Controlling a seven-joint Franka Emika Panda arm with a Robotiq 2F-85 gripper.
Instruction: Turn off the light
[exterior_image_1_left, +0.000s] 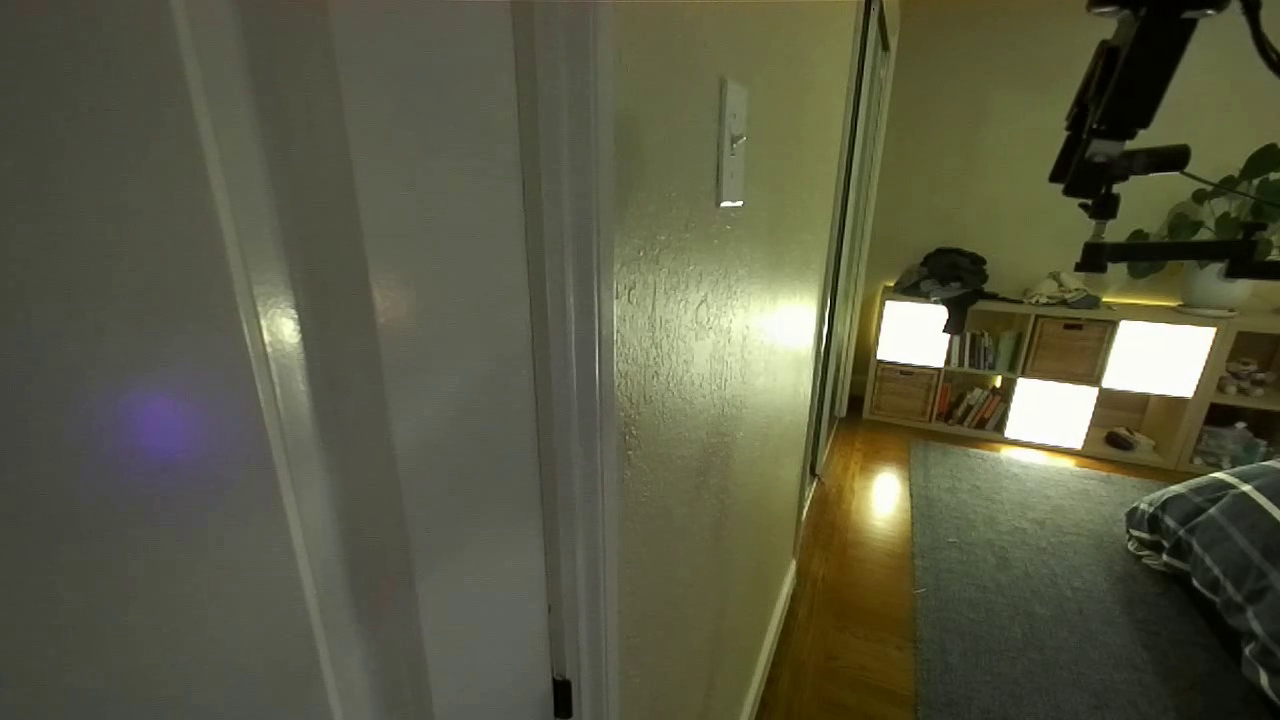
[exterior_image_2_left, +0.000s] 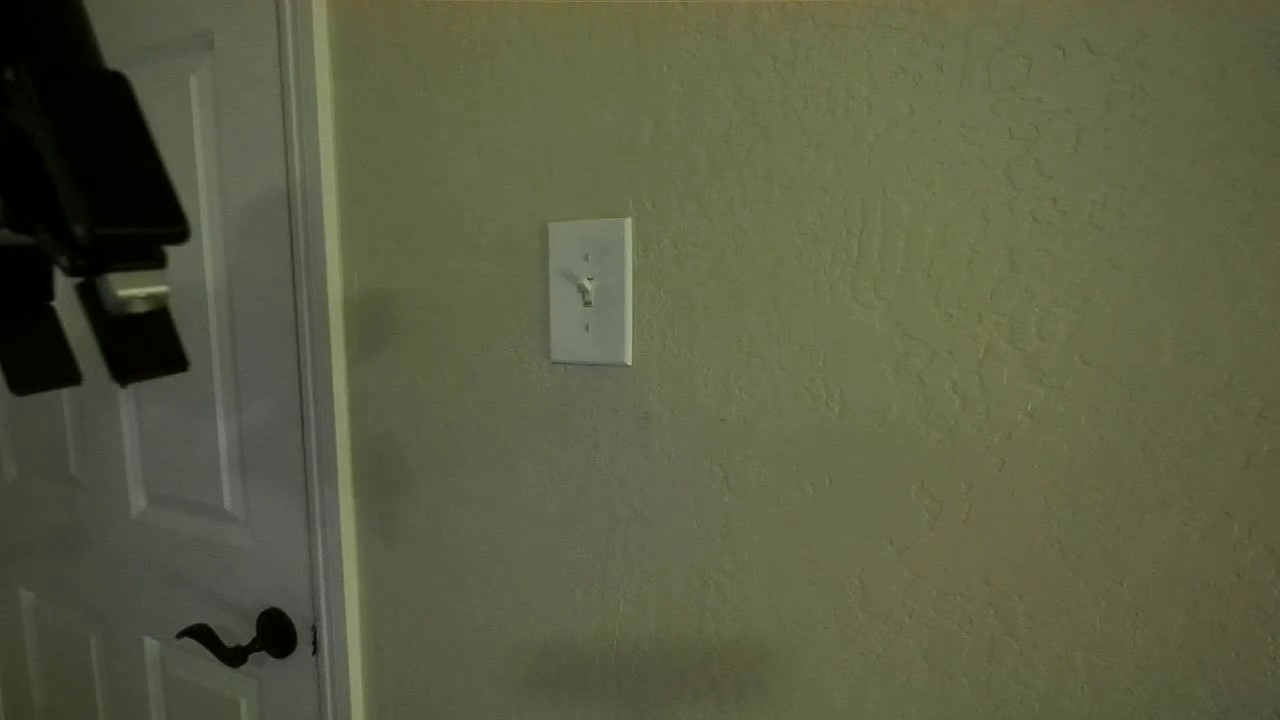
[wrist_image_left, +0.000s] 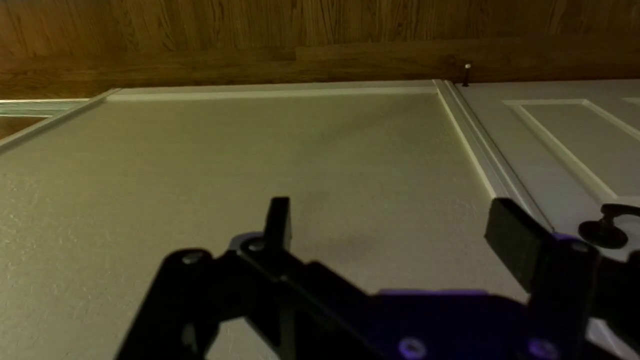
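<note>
The light switch plate (exterior_image_2_left: 590, 340) is a small white upright rectangle on the textured wall, and it also shows side-on in an exterior view (exterior_image_1_left: 732, 180). Its small toggle lever (exterior_image_2_left: 585, 288) appears to point up. The lamp itself is out of view. My gripper (exterior_image_2_left: 90, 350) hangs with its fingers down, well to the left of the plate and apart from it. It also shows from the side near the upper right of an exterior view (exterior_image_1_left: 1085, 180). In the wrist view my gripper (wrist_image_left: 390, 220) is open, with nothing between its fingers. The switch plate is out of the wrist view.
A white door (exterior_image_2_left: 170, 440) with a dark lever handle (exterior_image_2_left: 250, 640) stands left of the plate. The bare wall (wrist_image_left: 250, 165) fills the wrist view, with wooden floor (wrist_image_left: 250, 30) above it. A cube shelf (exterior_image_1_left: 1050, 305) with glowing compartments and a plaid bed (exterior_image_1_left: 1220, 530) stand farther back.
</note>
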